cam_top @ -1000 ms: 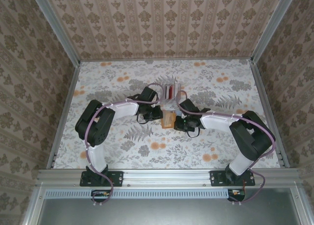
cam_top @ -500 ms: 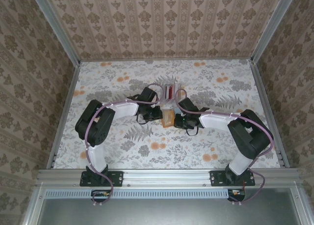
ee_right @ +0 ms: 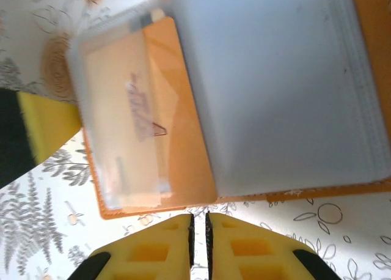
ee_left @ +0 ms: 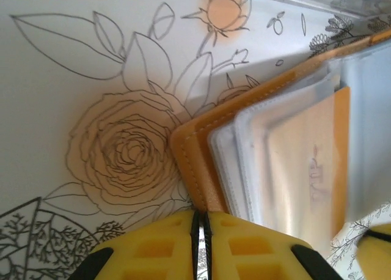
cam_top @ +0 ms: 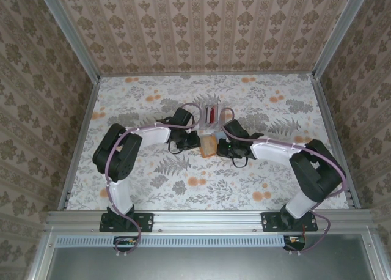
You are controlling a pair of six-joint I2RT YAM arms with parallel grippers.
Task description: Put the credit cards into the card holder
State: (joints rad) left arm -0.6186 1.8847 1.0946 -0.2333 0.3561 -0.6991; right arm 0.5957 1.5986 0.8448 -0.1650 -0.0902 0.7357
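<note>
The orange card holder [cam_top: 209,147] lies open on the table between my two grippers. Its clear sleeves [ee_left: 256,151] fan out, and one holds an orange card [ee_left: 305,170], also visible as the orange card [ee_right: 165,109] beside a pale grey-blue page [ee_right: 275,90]. My left gripper [ee_left: 200,222] is shut, its tips against the corner of the holder's orange cover [ee_left: 195,164]. My right gripper [ee_right: 198,222] is shut with nothing between its fingers, its tips just short of the holder's edge [ee_right: 159,208]. Red cards [cam_top: 212,114] stand in a clear rack behind the holder.
The clear rack [cam_top: 214,109] stands right behind the holder, close to both wrists. Patterned walls close in the floral table [cam_top: 153,182] on three sides. My left gripper's yellow finger [ee_right: 49,124] shows beside the holder.
The right gripper has risen a little and edged toward the back. The left arm and the holder have barely moved.
</note>
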